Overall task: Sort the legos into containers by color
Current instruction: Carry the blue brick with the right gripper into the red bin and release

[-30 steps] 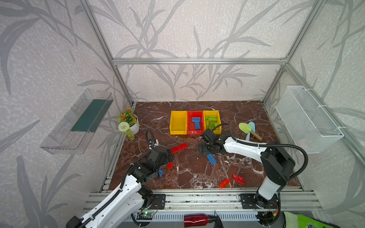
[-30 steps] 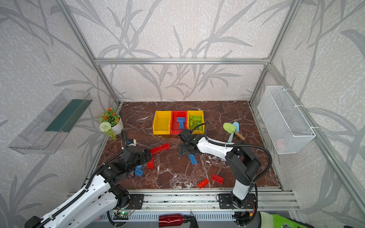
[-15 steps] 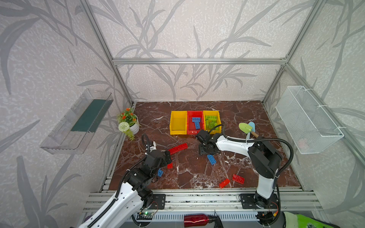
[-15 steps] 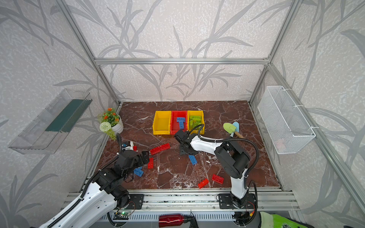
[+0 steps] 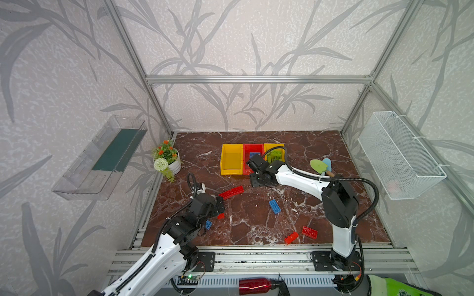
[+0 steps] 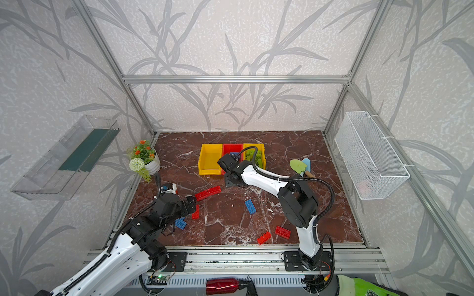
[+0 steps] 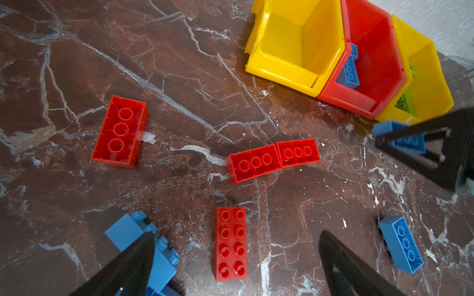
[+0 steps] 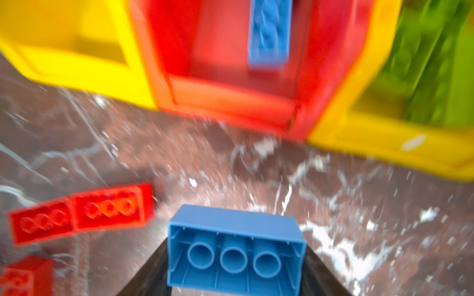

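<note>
Left arm (image 5: 164,256) crouches over the desk (image 5: 251,225) near 8 o'clock, its pincer (image 7: 237,238) spread wide above a red lego (image 7: 230,243). Right arm (image 5: 300,179) stretches toward 12 o'clock, its pincer (image 8: 236,258) clamped on a blue lego (image 8: 234,230), facing the red container (image 8: 230,97).

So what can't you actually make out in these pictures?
The held blue brick: in both top views, hidden under the right arm.
The green bricks: count unclear; blurred in the right wrist view, too small in both top views.
A pale thing in the wire basket: too small, behind mesh.
The blue brick pile: left wrist view, cut off by the edge.
</note>
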Robot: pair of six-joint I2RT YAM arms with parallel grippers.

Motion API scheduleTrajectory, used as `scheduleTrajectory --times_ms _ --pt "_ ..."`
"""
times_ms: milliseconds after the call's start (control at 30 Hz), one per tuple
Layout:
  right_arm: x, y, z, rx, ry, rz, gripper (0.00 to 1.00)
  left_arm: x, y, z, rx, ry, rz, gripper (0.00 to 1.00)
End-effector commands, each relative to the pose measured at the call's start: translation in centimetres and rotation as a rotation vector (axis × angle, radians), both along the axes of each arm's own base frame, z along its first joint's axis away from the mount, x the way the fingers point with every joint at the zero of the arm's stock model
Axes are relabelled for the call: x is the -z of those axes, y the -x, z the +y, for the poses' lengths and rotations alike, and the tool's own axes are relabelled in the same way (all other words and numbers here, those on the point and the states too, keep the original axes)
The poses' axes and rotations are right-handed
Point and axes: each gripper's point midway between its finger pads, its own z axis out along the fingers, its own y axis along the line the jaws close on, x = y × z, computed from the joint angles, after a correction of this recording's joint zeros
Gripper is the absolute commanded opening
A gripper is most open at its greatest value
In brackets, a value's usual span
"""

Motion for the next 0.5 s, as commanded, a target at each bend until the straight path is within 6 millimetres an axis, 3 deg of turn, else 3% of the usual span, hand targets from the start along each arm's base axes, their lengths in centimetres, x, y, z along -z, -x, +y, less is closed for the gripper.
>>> scheduleTrajectory --times_ms 0,167,300,333,400,467 --pt "-1.3 -3.7 -0.2 -0.047 0.059 -0.076 0.43 -1.7 -0.4 -1.0 0.03 0.033 -0.01 0.99" --pt "-1.7 -8.3 0.7 -0.065 0.052 -0.108 0.44 -2.4 -1.3 -2.2 0.06 0.049 -0.005 0.99" --pt "-0.9 -11.5 1.5 -0.096 0.033 -0.105 0.49 -3.1 -2.2 -2.9 0.073 0.037 0.004 0.99" --pt "-1.2 -12.1 1.8 -0.104 0.031 -0.109 0.53 -3.3 -2.5 -3.2 0.078 0.035 0.007 0.99" --pt "-1.4 -12.8 2.2 -0.137 0.053 -0.102 0.73 -3.6 -2.9 -3.7 0.092 0.028 0.019 0.99" --pt "-2.3 -12.8 2.3 -0.158 0.069 -0.089 0.84 -3.6 -3.3 -4.1 0.1 0.027 0.035 0.99"
